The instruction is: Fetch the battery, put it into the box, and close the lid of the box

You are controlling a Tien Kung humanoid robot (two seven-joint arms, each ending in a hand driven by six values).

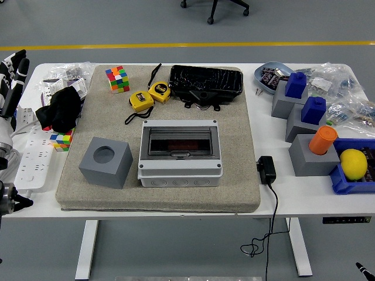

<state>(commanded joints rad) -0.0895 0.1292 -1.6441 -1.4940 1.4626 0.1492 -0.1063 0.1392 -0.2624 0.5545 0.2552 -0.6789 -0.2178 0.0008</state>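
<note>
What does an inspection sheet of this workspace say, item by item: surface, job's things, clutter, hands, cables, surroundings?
Surface: white table with a beige mat.
Job's things: grey box on the mat, clear lid shut; black battery behind it, untouched.
Clutter: Rubik's cubes, two yellow tape measures, grey cube with a hole, blocks with blue and orange pegs, lemon in a blue tray.
Hands: left hand raised at the left edge, fingers relaxed, holding nothing; right hand barely in view.
Cables: black adapter, cord hanging over the near edge.
Surroundings: grey floor, yellow line, chair base.
</note>
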